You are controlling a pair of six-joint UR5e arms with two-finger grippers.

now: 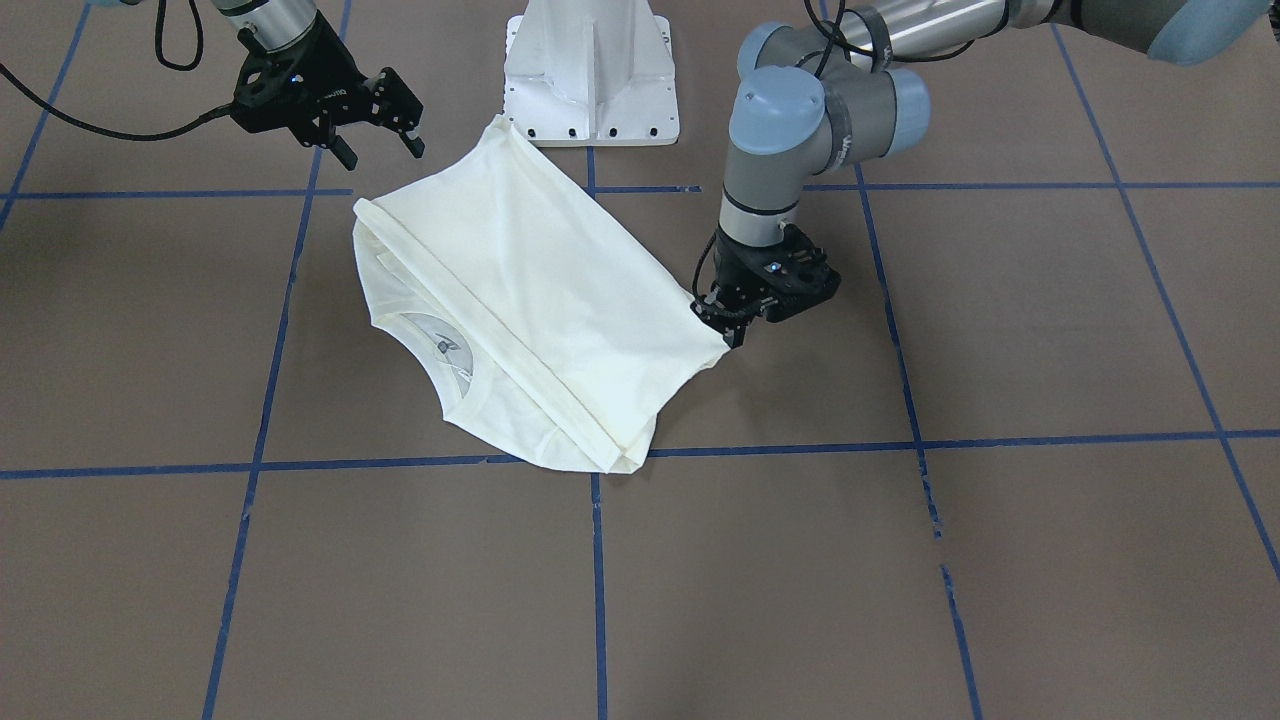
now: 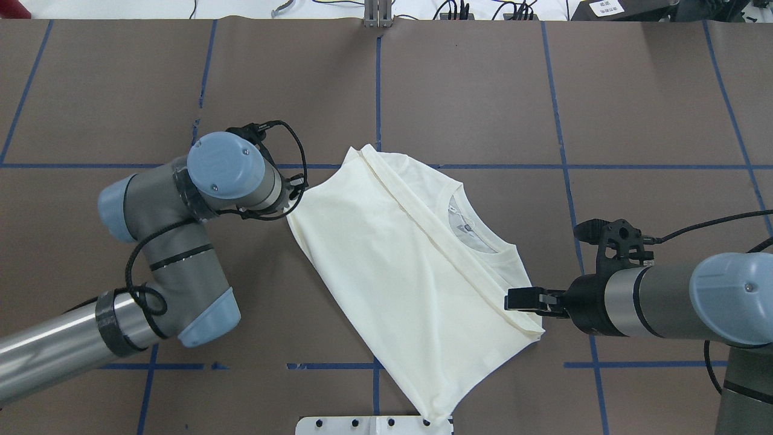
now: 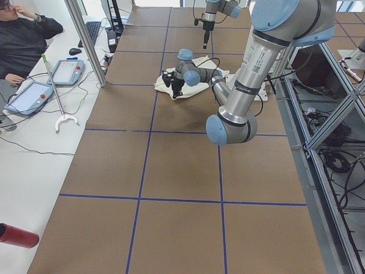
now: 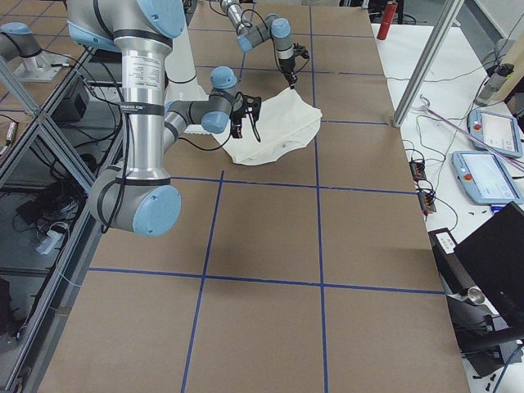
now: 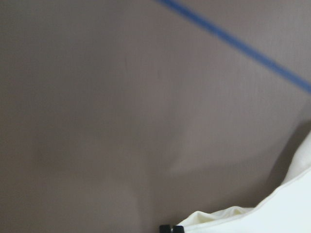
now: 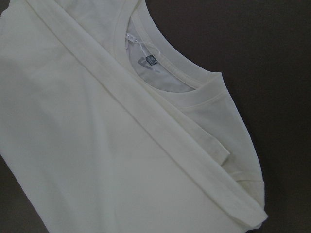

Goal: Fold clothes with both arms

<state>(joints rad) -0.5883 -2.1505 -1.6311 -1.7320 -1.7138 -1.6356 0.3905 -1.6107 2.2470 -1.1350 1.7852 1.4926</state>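
Cream-white long-sleeved shirt [image 1: 540, 290] lies diagonal, one corner pinched in the black left gripper [image 1: 728, 335], the black right gripper [image 1: 383, 152] hanging wide and empty beside its folded edge opposite.

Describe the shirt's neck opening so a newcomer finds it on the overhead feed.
On the brown table lies one cream shirt, spread diagonally. Its neck opening is on the side facing the right gripper, beyond the folded band: the only curved ribbed rim, with a grey label inside.

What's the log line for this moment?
left gripper: shut on shirt corner | right gripper: open, clear of shirt | shirt: partly folded on table
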